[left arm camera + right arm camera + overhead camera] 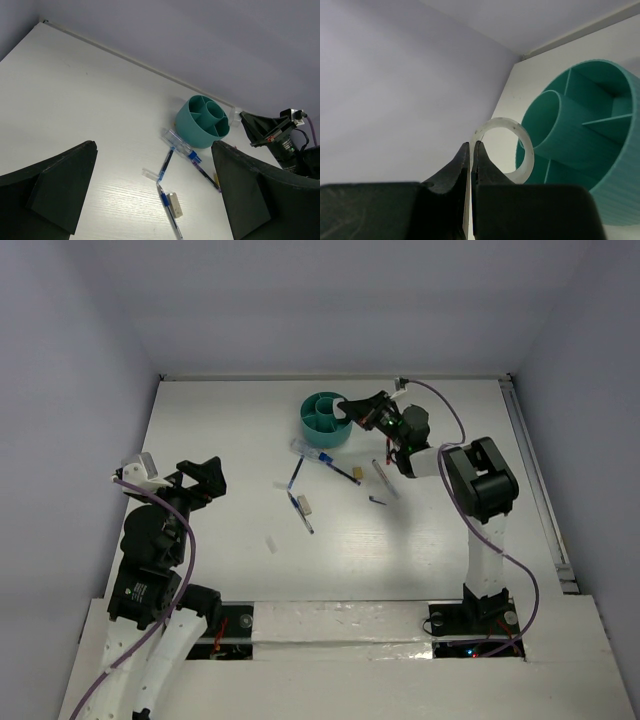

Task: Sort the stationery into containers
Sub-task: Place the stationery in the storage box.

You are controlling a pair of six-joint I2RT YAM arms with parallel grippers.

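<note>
The teal cup (325, 437) stands at the back middle of the table, its inside split by dividers. My right gripper (347, 408) is at the cup's right rim, shut on a pale translucent ring (528, 152) that sticks up from its fingertips, beside the cup's wall (615, 190). Several pens lie in front of the cup: a dark blue one (296, 476), a blue one (302, 512) and a dark one (343, 470). My left gripper (200, 478) is open and empty at the left, far from them. Its view shows the cup (192, 131) and pens (167, 162) ahead.
A clear plastic case (310, 450) lies just in front of the cup. A pale eraser (306, 505) lies beside the blue pen. A white strip (380, 478), a yellow bit (358, 469) and a pale bit (271, 544) are scattered nearby. White walls enclose the table.
</note>
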